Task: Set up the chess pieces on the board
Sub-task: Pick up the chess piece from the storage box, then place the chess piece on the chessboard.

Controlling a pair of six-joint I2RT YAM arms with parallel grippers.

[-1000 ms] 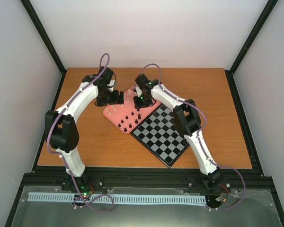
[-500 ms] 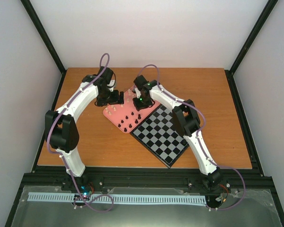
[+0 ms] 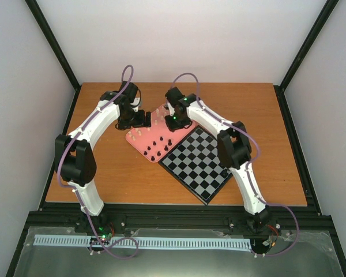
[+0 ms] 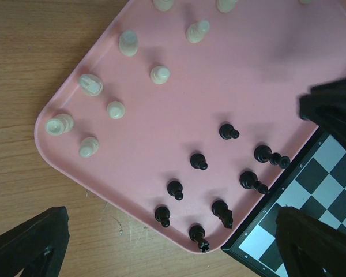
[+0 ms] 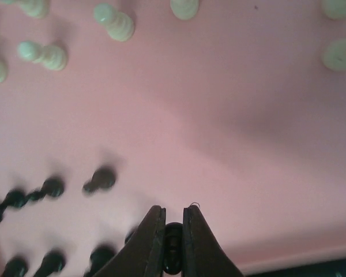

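Note:
The pink tray (image 3: 139,142) lies at the board's far left corner with several black pieces (image 4: 198,160) and several cream pieces (image 4: 160,74) standing in it. The black and grey board (image 3: 197,163) shows black pieces at its right corner. My right gripper (image 5: 173,231) is shut on a black chess piece (image 5: 173,249) and holds it above the tray; in the top view it (image 3: 173,122) hangs over the tray's far right part. My left gripper (image 3: 144,119) is over the tray's far left edge, its dark fingers (image 4: 29,245) wide apart and empty.
The tray's rim (image 4: 75,179) and the board's corner (image 4: 259,248) touch in the left wrist view. Bare wooden table (image 3: 259,115) lies right of the board and left of the tray (image 3: 104,161). Black frame posts stand at the table's edges.
My right gripper has risen and drawn slightly back over the tray with the black piece in it. The left arm has not moved.

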